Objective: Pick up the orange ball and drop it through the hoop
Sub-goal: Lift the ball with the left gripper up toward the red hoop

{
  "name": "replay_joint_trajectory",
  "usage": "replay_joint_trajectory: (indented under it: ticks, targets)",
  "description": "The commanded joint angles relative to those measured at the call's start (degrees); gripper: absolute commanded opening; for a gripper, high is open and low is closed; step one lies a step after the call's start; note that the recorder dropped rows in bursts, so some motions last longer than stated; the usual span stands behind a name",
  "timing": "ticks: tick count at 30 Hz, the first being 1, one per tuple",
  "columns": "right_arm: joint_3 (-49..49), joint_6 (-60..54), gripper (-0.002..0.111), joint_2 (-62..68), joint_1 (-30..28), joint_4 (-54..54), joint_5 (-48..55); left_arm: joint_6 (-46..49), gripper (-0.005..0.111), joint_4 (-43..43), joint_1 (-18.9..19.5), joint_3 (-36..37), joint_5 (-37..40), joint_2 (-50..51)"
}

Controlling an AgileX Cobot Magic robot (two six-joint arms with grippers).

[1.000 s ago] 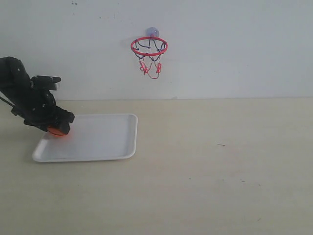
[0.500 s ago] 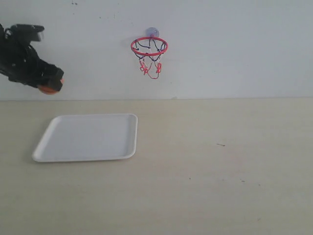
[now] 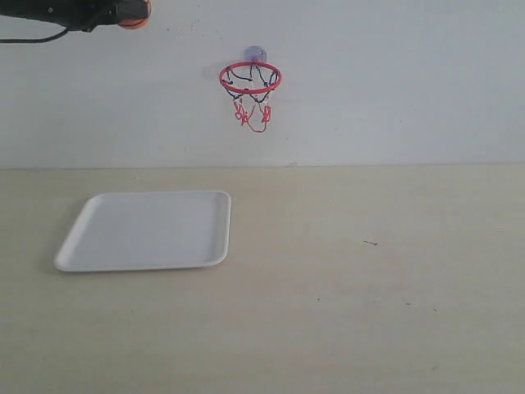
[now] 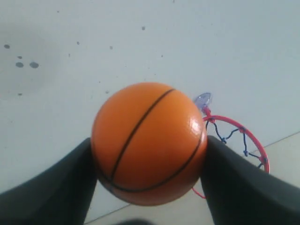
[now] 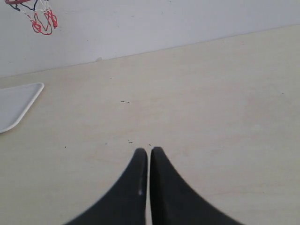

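The orange ball with black seam lines is clamped between my left gripper's two black fingers. In the exterior view that left gripper is at the top left edge, above and left of the hoop, with a sliver of the orange ball showing. The hoop has a red rim, a dangling net and a bluish suction cup on the white wall; in the left wrist view the hoop peeks out behind the ball. My right gripper is shut and empty above the table; it is outside the exterior view.
A white tray lies on the beige table, left of centre, below the hoop's left side. Its corner, the tray, shows in the right wrist view. The wall rises behind the table.
My left gripper has lifted the ball off the tray and carried it up and rightward, from tray level to the top edge of the exterior view. The tray now holds nothing.
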Motion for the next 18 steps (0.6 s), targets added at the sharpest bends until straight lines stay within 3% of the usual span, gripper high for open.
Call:
replay_joint_trajectory:
  ticks: [1,10,18]
  targets:
    - [0.00,-0.17,0.001,-0.30,-0.04,-0.51,-0.45,0.69,0.004,-4.05,-2.71,-7.42,-0.83,5.95]
    - [0.00,-0.17,0.001,-0.30,-0.04,-0.51,-0.45,7.05,0.004,-3.94,-10.37,-13.31,-4.69,11.65]
    - [0.00,-0.17,0.001,-0.30,-0.04,-0.51,-0.45,6.11,0.004,-4.84,-11.58,-13.42,-7.06,12.92]
